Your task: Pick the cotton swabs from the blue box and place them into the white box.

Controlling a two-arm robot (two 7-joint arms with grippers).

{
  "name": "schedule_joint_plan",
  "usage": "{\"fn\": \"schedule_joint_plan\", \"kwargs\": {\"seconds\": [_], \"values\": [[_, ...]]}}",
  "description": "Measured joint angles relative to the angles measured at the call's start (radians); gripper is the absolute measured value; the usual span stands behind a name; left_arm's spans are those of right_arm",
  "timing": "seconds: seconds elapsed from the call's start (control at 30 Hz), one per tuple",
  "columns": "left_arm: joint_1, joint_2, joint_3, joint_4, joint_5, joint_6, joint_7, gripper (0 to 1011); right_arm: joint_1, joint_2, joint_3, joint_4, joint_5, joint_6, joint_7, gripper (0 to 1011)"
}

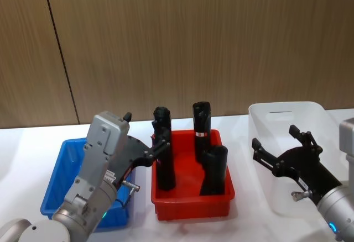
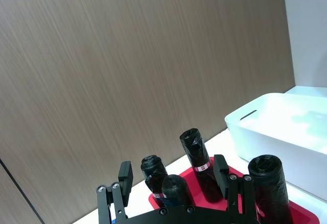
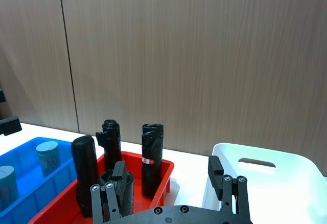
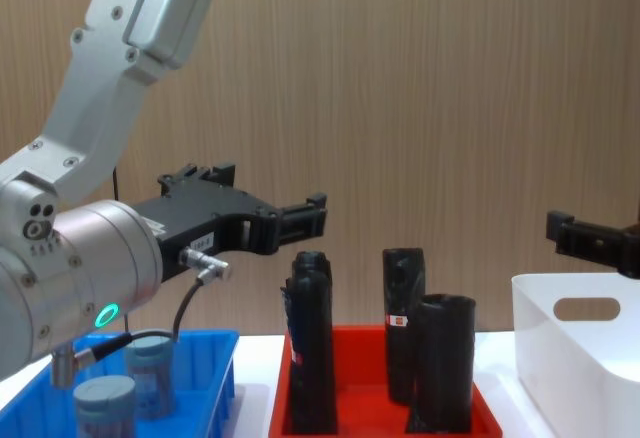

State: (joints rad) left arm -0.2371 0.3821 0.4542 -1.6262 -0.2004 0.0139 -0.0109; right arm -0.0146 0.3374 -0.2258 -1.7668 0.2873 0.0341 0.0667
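Two cotton swabs tubs (image 4: 150,373) (image 4: 105,403) with pale lids stand in the blue box (image 4: 215,343); they also appear as tubs (image 3: 47,155) (image 3: 6,180) in the right wrist view. In the head view my left arm covers much of the blue box (image 1: 66,159). My left gripper (image 1: 146,130) (image 4: 270,190) hangs open and empty, high above the blue box's right edge and the red tray. My right gripper (image 1: 275,136) (image 3: 167,175) is open and empty over the near left wall of the white box (image 1: 287,109) (image 3: 265,168).
A red tray (image 1: 191,200) between the two boxes holds several tall black rolls (image 1: 202,120) (image 4: 310,348). A wooden wall stands close behind the white table.
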Motion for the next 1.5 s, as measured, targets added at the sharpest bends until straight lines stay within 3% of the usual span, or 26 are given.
{"fn": "schedule_joint_plan", "kwargs": {"seconds": [1.03, 1.5], "values": [[0.0, 0.0, -0.002, 0.001, 0.0, 0.0, -0.002, 1003, 0.0, 0.0, 0.0, 0.0, 0.0, 0.0, 0.0, 1002], [0.011, 0.021, -0.026, 0.015, -0.062, 0.009, -0.023, 1003, 0.0, 0.0, 0.0, 0.0, 0.0, 0.0, 0.0, 1002]]}}
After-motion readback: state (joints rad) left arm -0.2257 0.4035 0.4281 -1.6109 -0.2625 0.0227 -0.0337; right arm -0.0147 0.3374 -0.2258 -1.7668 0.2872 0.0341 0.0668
